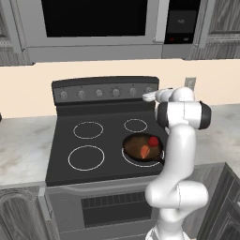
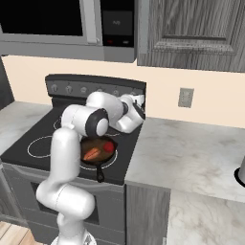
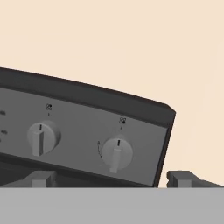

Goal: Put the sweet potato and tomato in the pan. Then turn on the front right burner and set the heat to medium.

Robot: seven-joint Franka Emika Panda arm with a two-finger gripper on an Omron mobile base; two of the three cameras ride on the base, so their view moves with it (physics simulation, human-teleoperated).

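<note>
With sweet potato (image 1: 144, 151) and tomato (image 1: 153, 141) seen in the pan (image 1: 136, 143), lower right | knob step in hand | gripper (image 3: 111, 178) spread open before rightmost knob (image 3: 117, 153), probably the burner's | next: close, turn to medium

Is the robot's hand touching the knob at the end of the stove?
Apart. In the hand view, the open hand has its fingertips low at the frame's bottom, either side of the rightmost knob, with panel showing between them and the knob.

White arm bent at the elbow, forearm reaching forward, end effector (image 3: 111, 179) level, fingers spread wide, holding nothing
</note>
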